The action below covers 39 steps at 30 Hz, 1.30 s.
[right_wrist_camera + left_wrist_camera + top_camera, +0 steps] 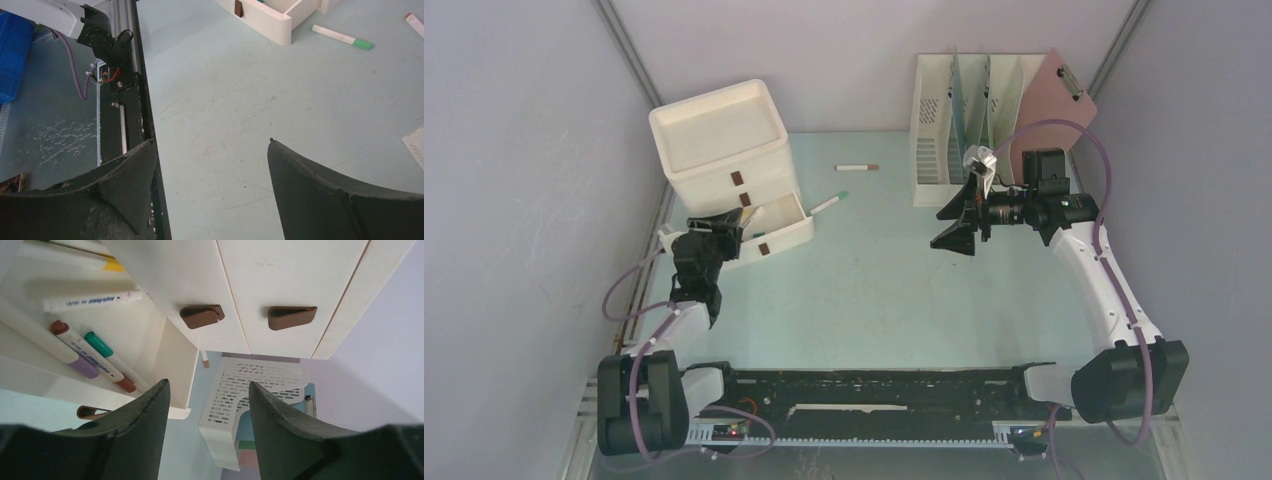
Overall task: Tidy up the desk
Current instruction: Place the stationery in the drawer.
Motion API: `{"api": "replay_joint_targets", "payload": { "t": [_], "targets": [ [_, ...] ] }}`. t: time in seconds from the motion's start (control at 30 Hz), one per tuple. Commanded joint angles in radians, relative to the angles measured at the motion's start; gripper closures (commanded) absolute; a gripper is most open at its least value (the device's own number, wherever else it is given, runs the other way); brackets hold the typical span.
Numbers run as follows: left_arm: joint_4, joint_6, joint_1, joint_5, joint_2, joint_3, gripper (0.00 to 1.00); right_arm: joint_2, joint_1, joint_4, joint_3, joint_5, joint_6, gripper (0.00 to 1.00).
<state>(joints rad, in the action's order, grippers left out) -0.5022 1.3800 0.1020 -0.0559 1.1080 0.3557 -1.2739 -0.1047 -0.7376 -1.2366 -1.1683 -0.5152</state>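
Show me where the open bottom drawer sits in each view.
Top external: open bottom drawer, left of centre.
Left wrist: drawer upper left, markers inside.
Right wrist: drawer at top edge, right of centre.
Shared landmark: the drawer's brown handle.

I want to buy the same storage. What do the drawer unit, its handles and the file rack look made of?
Drawer unit: likely moulded plastic, matte cream, with rounded edges and thin walls. Handles: smooth brown, probably plastic too. File rack: cream plastic by its look, its side pierced with neat rows of slots.
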Motion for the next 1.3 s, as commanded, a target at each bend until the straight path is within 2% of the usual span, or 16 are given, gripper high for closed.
{"api": "replay_joint_targets", "payload": {
  "t": [0.0,0.37,0.6,0.83,0.97,1.27],
  "targets": [
    [0.017,-0.007,0.009,0.001,-0.067,0.018,0.37,0.015,0.007,-0.003,0.001,-0.025,-0.015,0.11],
    [0.078,-0.051,0.009,-0.009,-0.21,0.003,0.27,0.016,0.008,-0.003,0.002,-0.025,-0.014,0.11],
    [0.063,-0.064,0.007,-0.09,-0.243,-0.001,0.21,0.016,0.008,-0.003,0.001,-0.027,-0.014,0.11],
    [-0.013,-0.059,-0.003,-0.197,-0.211,0.004,0.05,0.015,0.008,-0.002,0.002,-0.025,-0.015,0.11],
    [-0.067,-0.081,-0.029,-0.262,-0.183,0.02,0.01,0.016,0.007,-0.003,0.002,-0.024,-0.014,0.11],
    [-0.24,-0.188,-0.13,-0.369,-0.117,0.063,0.0,0.021,0.008,-0.001,0.001,-0.025,-0.014,0.11]
  ]
}}
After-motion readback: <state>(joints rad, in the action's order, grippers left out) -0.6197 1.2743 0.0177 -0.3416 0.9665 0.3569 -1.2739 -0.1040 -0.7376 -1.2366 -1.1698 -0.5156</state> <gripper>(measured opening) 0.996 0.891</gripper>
